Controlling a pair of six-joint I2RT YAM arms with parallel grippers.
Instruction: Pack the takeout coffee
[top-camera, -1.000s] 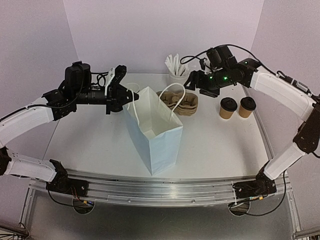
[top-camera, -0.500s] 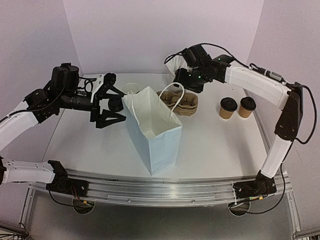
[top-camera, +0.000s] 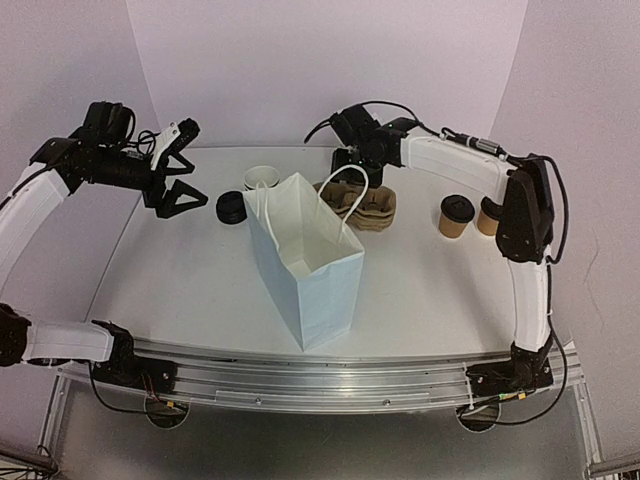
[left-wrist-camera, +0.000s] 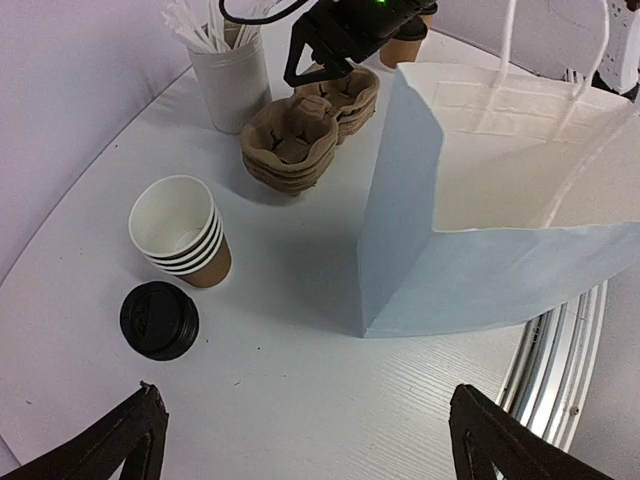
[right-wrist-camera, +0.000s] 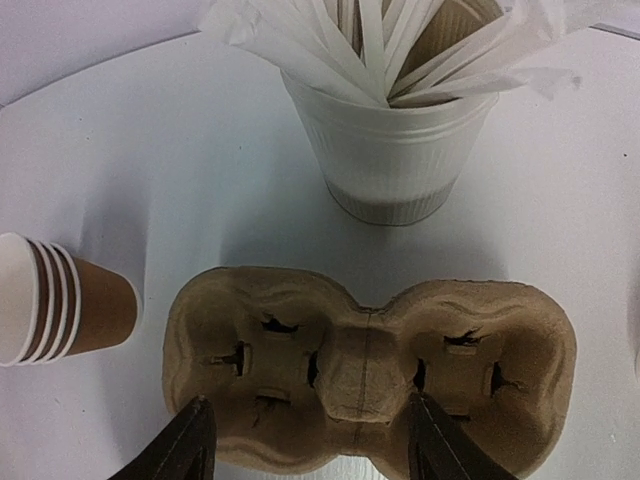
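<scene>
Two takeout coffee cups, brown with black lids, stand at the table's right (top-camera: 457, 216) (top-camera: 486, 219); the right arm partly hides the second. My right gripper (top-camera: 353, 178) (right-wrist-camera: 312, 446) hovers open just above the stack of brown pulp cup carriers (top-camera: 372, 207) (right-wrist-camera: 370, 365), its fingertips (right-wrist-camera: 187, 446) straddling one cup well along the near edge. My left gripper (top-camera: 188, 180) (left-wrist-camera: 310, 450) is wide open and empty at the far left, apart from the upright pale blue paper bag (top-camera: 310, 265) (left-wrist-camera: 480, 240), whose mouth is open.
A stack of empty brown cups (top-camera: 262, 178) (left-wrist-camera: 180, 235) (right-wrist-camera: 60, 305) and a loose black lid (top-camera: 231, 207) (left-wrist-camera: 158, 320) lie left of the bag. The white holder of sticks (right-wrist-camera: 400, 160) (left-wrist-camera: 232, 85) stands just behind the carriers.
My left gripper moved away from beside the bag, opened wide and pulled back to the left. The right arm swung left and down over the carriers, its jaws narrowing somewhat.
</scene>
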